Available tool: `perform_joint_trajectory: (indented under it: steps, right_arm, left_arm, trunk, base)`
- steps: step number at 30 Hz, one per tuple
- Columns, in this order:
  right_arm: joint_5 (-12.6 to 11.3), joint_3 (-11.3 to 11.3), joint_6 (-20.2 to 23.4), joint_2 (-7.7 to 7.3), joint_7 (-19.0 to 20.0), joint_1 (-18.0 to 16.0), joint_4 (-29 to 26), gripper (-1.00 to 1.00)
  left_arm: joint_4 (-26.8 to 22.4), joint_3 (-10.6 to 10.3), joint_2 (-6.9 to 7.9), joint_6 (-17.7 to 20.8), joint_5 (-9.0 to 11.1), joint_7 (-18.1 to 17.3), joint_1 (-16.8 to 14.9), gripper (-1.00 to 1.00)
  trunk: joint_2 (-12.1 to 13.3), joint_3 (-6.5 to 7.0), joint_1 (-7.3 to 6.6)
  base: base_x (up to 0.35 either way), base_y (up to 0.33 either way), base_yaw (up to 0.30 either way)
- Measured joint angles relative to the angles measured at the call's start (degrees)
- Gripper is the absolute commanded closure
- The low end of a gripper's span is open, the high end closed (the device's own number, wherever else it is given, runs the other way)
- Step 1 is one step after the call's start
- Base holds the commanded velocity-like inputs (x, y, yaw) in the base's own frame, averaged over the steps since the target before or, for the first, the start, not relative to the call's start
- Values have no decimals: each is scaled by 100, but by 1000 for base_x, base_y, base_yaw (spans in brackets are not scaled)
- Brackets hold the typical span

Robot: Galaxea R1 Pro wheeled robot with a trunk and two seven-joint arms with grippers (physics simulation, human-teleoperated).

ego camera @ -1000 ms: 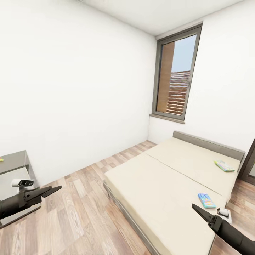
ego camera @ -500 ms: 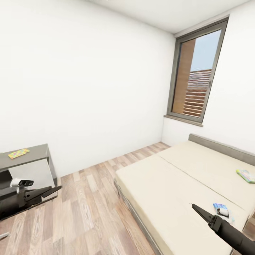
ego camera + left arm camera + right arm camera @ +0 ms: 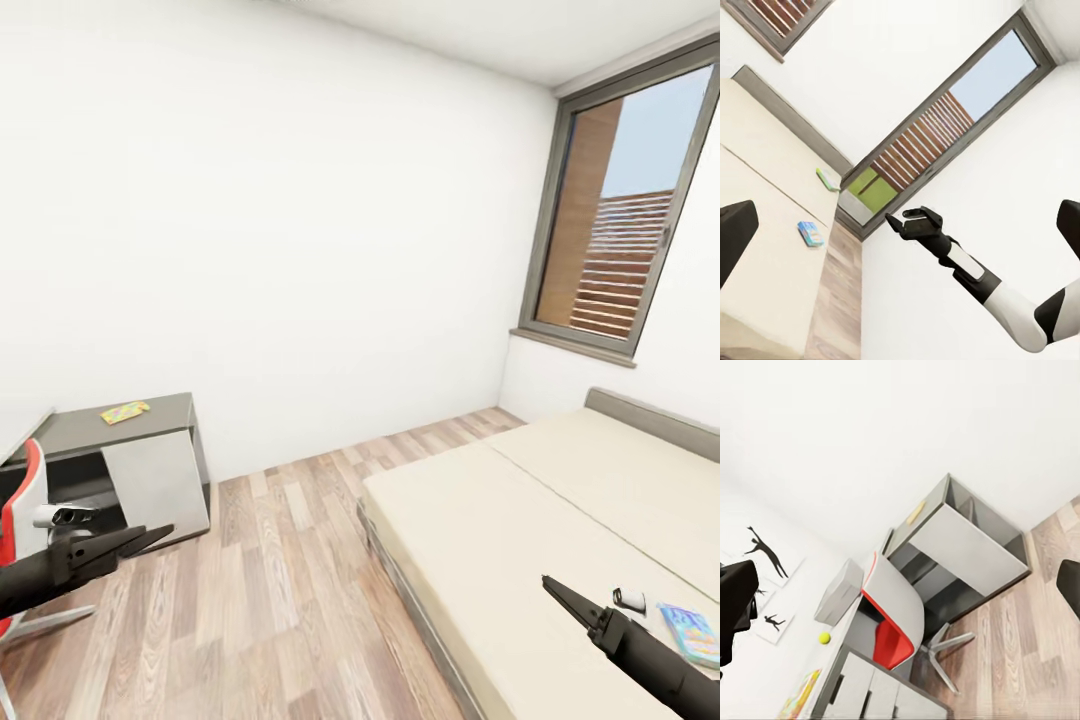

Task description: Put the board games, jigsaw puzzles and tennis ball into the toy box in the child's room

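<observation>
**Empty-handed between bed and table**

Both tools, left tool [image 3: 150,537] and right tool [image 3: 556,590], stand wide open and hold nothing. Two board games lie on the bed [image 3: 520,510]; a jigsaw puzzle [image 3: 125,411] sits on the table [image 3: 150,425], toy box [image 3: 838,592] and tennis ball [image 3: 824,637] too. Risk: the chair [image 3: 896,611] (parked close) could block the approach.

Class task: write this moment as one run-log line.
phase: in transit | left gripper: empty | right gripper: empty | bed: two games | desk: jigsaw
</observation>
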Motion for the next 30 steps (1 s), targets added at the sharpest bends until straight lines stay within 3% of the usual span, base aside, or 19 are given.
perform_joint_trajectory:
  steps: [30]
  right_arm:
    - [0,0,1,0,0,0,0,-100]
  left_arm:
    - [0,0,0,0,0,0,0,-100]
  trunk:
    - [0,0,0]
  base:
    - [-46,-17,287]
